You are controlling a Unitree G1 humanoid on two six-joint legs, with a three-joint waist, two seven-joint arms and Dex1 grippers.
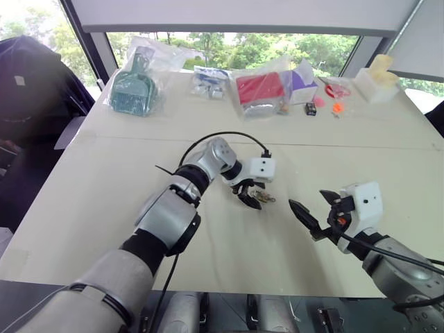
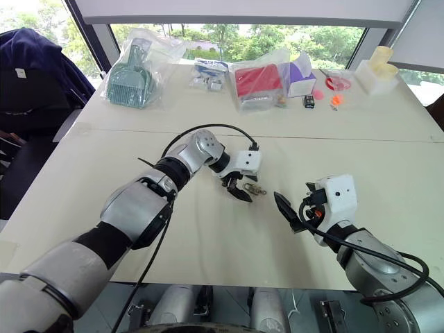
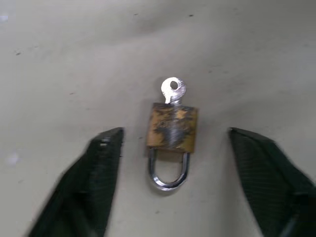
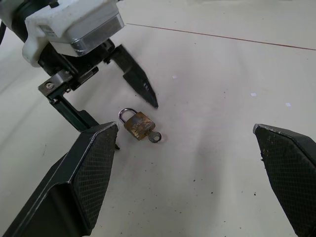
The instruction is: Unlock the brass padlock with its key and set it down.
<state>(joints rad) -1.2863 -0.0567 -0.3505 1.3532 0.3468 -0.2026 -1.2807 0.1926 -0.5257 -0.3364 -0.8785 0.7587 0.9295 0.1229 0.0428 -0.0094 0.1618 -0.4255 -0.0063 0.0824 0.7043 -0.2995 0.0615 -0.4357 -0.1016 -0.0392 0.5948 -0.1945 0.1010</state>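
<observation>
I see the brass padlock lying flat mid-table, key still inserted, between my left gripper's parted fingers, untouched. Right gripper gapes at four o'clock; open tabletop surrounds.

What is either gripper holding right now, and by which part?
Nothing. The brass padlock lies on the table with the key in it, between the open left gripper fingers, untouched. The right gripper is open and empty.
</observation>
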